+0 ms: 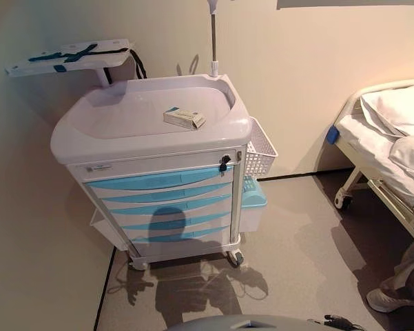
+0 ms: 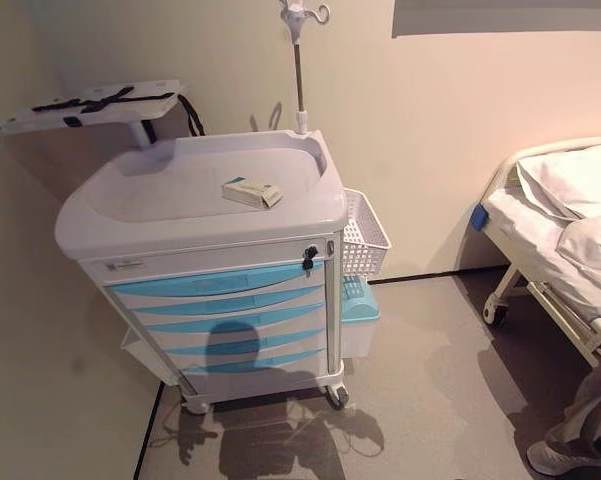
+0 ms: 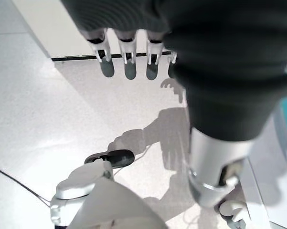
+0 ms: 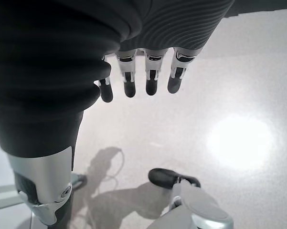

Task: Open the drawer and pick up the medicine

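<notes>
- Left eye view: a white medical cart (image 1: 151,124) stood in the corner, its stack of pale blue drawers (image 1: 167,205) all closed. The medicine box (image 1: 184,118), a small flat carton in white with a green edge, lay on the cart's top tray, right of centre, resting flat. A black key (image 1: 223,163) hung at the lock, just above the top drawer's right end. A white mesh basket (image 1: 260,149) was fixed on the cart's right side, with a pole (image 1: 213,41) rising behind it. A side shelf (image 1: 72,56) with dark straps stuck out at the upper left.
- Right eye view: same scene; a bed (image 2: 570,240) with white linen stood well apart on the right, and a person's shoe (image 2: 562,456) showed at the lower right corner.
- Left wrist view: the left hand (image 3: 129,55) hung over the grey floor (image 3: 33,109), fingers straight and apart, holding nothing.
- Right wrist view: the right hand (image 4: 143,71) also hung over the floor, fingers relaxed and spread, empty, nowhere near the cart.
</notes>
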Robot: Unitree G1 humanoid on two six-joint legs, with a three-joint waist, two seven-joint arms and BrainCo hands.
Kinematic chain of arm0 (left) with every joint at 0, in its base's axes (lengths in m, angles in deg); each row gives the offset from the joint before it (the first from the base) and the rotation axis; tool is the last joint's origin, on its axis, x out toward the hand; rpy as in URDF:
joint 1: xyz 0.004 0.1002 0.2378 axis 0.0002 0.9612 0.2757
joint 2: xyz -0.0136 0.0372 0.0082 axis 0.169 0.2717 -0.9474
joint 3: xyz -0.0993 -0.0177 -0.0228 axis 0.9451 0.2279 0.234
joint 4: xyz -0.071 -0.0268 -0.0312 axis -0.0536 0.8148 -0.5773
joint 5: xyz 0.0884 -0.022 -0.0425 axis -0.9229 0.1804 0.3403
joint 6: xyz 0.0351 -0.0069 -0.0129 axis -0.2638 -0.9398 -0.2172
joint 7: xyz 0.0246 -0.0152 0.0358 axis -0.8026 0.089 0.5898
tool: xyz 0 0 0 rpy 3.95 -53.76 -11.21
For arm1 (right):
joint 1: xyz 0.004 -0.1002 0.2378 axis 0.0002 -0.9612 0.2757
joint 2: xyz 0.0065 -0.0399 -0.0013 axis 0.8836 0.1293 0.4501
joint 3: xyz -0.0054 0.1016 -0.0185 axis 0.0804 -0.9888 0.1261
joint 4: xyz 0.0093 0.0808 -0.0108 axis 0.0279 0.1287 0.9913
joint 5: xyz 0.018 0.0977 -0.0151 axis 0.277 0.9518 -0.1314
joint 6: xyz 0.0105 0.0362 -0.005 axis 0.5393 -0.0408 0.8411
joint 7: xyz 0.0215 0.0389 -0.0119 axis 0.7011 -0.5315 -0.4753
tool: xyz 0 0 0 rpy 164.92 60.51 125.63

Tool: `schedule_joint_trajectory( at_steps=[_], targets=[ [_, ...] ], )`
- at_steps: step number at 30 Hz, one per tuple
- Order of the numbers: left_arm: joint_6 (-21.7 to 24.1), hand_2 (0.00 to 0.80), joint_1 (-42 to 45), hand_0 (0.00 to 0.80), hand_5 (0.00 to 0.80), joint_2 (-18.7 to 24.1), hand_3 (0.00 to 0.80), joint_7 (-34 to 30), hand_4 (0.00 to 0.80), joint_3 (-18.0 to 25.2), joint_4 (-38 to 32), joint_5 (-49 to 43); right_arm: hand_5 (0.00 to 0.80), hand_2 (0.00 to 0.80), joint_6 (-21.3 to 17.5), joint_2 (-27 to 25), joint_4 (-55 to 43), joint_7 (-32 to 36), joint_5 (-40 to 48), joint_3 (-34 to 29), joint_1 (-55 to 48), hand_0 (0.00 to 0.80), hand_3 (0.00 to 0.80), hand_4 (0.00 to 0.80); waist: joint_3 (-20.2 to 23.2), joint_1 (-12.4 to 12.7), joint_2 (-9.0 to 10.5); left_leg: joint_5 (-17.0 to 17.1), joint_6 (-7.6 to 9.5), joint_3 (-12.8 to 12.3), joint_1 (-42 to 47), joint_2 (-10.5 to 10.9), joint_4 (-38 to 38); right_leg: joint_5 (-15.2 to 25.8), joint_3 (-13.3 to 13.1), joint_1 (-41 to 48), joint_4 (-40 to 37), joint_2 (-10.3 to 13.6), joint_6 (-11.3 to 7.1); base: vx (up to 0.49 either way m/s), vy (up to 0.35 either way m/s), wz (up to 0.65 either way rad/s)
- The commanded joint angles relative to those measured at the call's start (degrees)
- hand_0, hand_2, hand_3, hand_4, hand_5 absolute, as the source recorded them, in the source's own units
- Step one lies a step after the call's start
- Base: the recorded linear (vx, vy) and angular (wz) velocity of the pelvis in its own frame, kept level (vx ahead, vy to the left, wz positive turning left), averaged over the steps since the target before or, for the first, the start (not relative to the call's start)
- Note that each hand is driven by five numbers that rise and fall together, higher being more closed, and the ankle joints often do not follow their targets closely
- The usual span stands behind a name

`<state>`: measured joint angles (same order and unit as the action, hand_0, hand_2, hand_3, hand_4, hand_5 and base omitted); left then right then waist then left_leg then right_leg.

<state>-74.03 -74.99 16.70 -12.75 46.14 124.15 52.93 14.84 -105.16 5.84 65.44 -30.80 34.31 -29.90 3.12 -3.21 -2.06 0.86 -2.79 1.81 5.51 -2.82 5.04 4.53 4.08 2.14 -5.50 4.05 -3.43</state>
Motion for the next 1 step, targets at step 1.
schedule_joint_trajectory(
  at_steps=[1],
  targets=[
    [0.55,0.0,-2.9,0.0,0.0,1.08,0.0,0.1,0.0,3.04,2.52,-1.03,0.0,0.0,-0.21,1.46,3.18,-0.02,-0.39,0.82,2.7,0.0,0.0,0.0,-0.41,0.42,3.39,-1.62,2.08,2.32,-2.11,3.92,-1.74,-2.46,1.39,0.2,3.19,1.62,-3.64,0.0,0.0,0.0]
  ],
)
